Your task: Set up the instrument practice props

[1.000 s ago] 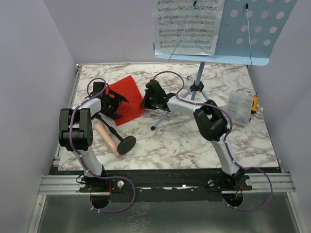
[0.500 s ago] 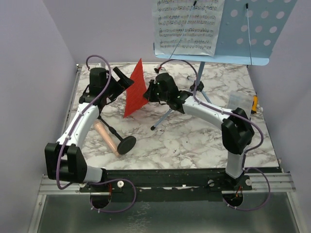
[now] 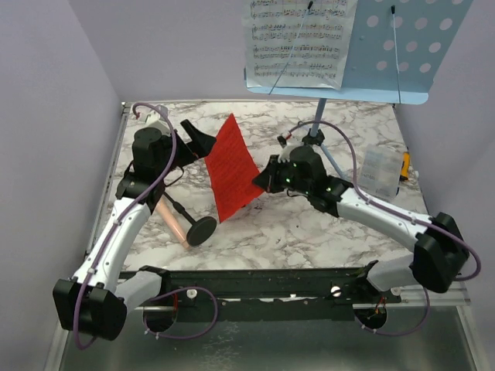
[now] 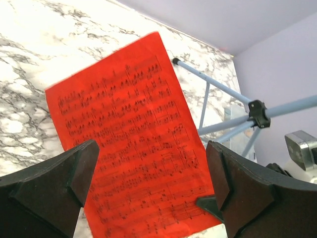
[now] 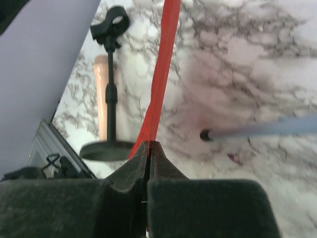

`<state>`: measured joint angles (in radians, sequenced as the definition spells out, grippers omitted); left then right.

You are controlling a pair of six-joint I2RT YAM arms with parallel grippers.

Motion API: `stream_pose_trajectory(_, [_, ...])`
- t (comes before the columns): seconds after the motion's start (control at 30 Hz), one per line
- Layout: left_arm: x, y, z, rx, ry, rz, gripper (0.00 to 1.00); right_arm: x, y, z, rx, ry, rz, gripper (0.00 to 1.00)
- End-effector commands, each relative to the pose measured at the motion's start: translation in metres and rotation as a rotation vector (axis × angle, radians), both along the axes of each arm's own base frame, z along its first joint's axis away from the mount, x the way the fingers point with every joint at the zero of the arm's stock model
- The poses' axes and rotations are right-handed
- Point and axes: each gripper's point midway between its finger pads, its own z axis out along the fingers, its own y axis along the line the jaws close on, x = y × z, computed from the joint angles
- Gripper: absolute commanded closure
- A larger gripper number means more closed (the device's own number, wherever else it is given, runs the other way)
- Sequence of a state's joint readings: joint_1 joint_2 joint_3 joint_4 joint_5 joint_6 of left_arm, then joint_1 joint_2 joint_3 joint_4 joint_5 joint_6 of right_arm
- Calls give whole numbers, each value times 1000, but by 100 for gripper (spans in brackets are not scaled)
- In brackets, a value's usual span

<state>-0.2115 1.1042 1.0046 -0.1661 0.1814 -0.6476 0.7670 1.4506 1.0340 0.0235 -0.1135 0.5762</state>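
The red sheet (image 3: pixel 234 166) hangs upright above the table, printed with music (image 4: pixel 133 139). My right gripper (image 3: pixel 261 184) is shut on its right edge; the closed jaws pinch it edge-on (image 5: pixel 148 144). My left gripper (image 3: pixel 201 143) is open and empty, just left of the sheet's upper corner, facing its printed side (image 4: pixel 151 168). The light blue music stand (image 3: pixel 402 46) stands at the back on tripod legs (image 3: pixel 313 139) with white sheet music (image 3: pixel 298 39) on it. The pinkish-beige microphone (image 3: pixel 168 219) lies on the table beside its fallen black stand with a round base (image 3: pixel 201 230).
A small clear box (image 3: pixel 381 171) sits at the right edge of the table with an orange item (image 3: pixel 405 166) beside it. A tripod leg (image 5: pixel 262 130) reaches toward the table's middle. Lavender walls close in the left, back and right.
The red sheet has come up off the table and now hangs upright from my right gripper, nearer the front. Both arms rose; my left gripper stands open and apart from the sheet.
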Motion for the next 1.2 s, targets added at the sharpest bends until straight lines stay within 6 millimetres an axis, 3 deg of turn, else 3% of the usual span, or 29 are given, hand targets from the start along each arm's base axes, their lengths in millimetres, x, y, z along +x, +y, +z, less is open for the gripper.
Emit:
stream_pose_trajectory(0.0, [-33, -17, -8, -78, 27, -116, 1, -40, -20, 10, 87, 4, 36, 99])
stream_pose_trajectory(0.13, [-61, -33, -12, -188, 91, -213, 1, -65, -45, 13, 142, -19, 26, 99])
stream_pose_trajectory(0.3, [-84, -51, -33, -358, 242, -275, 1, -80, -66, 16, 193, -29, -20, 100])
stream_pose_trajectory(0.4, [-97, -52, -43, -382, 264, -277, 1, -83, -69, 19, 238, -28, -34, 100])
stream_pose_trajectory(0.57, [-112, -49, -74, -412, 353, -245, 1, -100, -62, 41, 340, -56, 55, 99])
stream_pose_trajectory(0.67, [-117, -49, -83, -433, 391, -240, 1, -109, -66, 52, 398, -122, 93, 100])
stream_pose_trajectory(0.97, [-122, -48, -53, -481, 332, -241, 1, -139, -89, 78, 495, -271, 142, 100])
stream_pose_trajectory(1.03, [-126, -55, -34, -519, 273, -305, 4, -145, -92, 84, 514, -305, 159, 99])
stream_pose_trajectory(1.17, [-139, -67, 14, -622, 99, -470, 21, -148, -97, 90, 541, -348, 160, 99])
